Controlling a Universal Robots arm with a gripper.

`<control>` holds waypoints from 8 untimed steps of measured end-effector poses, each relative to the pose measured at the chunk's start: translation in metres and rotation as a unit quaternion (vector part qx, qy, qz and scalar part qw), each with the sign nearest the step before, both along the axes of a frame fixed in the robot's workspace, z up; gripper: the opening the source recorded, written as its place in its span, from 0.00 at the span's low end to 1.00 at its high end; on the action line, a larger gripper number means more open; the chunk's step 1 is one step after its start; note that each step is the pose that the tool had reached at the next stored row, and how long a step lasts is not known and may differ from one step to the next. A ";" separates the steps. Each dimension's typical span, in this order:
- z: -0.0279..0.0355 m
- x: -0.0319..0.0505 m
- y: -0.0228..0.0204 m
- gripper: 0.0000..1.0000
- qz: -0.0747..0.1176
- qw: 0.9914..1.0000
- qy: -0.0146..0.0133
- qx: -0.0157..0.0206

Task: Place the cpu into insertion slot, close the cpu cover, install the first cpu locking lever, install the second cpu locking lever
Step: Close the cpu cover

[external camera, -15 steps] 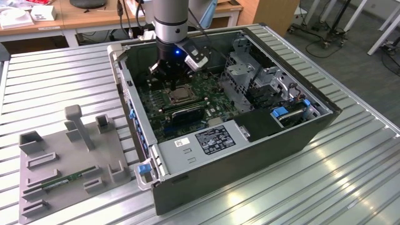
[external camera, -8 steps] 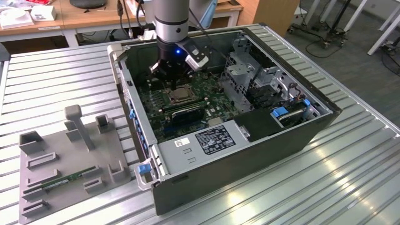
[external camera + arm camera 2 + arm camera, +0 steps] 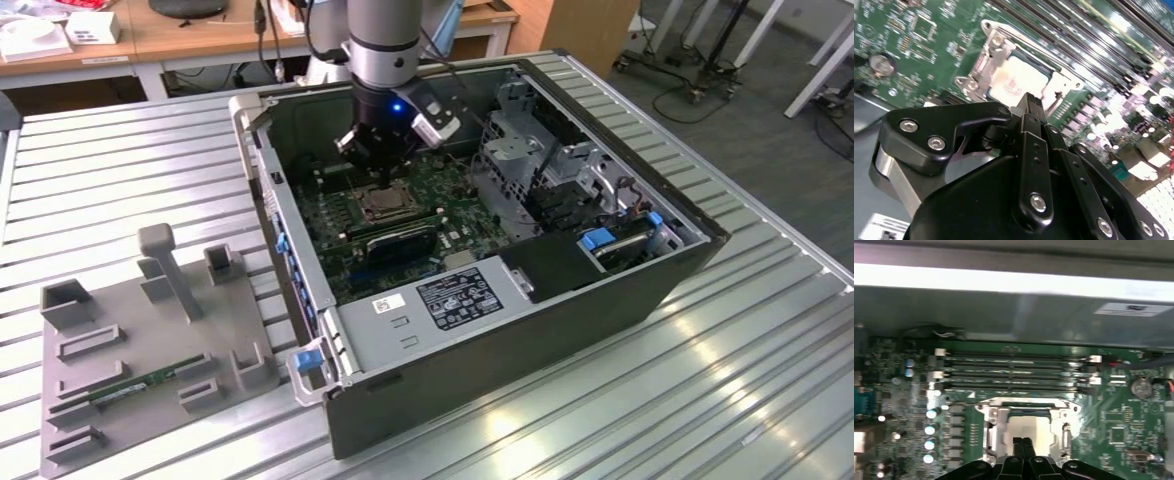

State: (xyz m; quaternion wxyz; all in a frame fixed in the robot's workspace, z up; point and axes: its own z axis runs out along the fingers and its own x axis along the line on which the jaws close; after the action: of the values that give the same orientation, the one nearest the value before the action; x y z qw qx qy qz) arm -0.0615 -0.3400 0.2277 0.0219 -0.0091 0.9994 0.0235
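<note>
cpu (image 3: 1030, 432): sits in the slot (image 3: 358, 208), inside the case (image 3: 534, 330).
cover (image 3: 988, 60): seems to lie flat around it.
gripper (image 3: 1022, 442): fingers pressed together, holding nothing.
relation: cpu lies directly under the tips, very near.

My pincer (image 3: 1031, 101) is matt black. The cpu (image 3: 1021, 80) is dull silvery-tan metal, the cpu cover (image 3: 985, 56) brighter, glossy metal.

Silvery-tan cpu (image 3: 1029, 430); silvery cpu cover (image 3: 1024, 402); green motherboard (image 3: 1109, 412); black claw (image 3: 1022, 442).
</note>
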 end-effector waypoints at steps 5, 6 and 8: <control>0.0000 0.0110 -0.0001 0.11 0.000 1.000 0.000 0.000; 0.0000 0.0109 -0.0001 0.11 0.000 1.000 0.000 0.000; 0.0000 0.0110 0.0000 0.11 0.000 1.000 0.000 0.000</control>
State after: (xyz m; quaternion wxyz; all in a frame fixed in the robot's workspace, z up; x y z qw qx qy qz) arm -0.0505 -0.3401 0.2277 0.0219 -0.0091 0.9994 0.0235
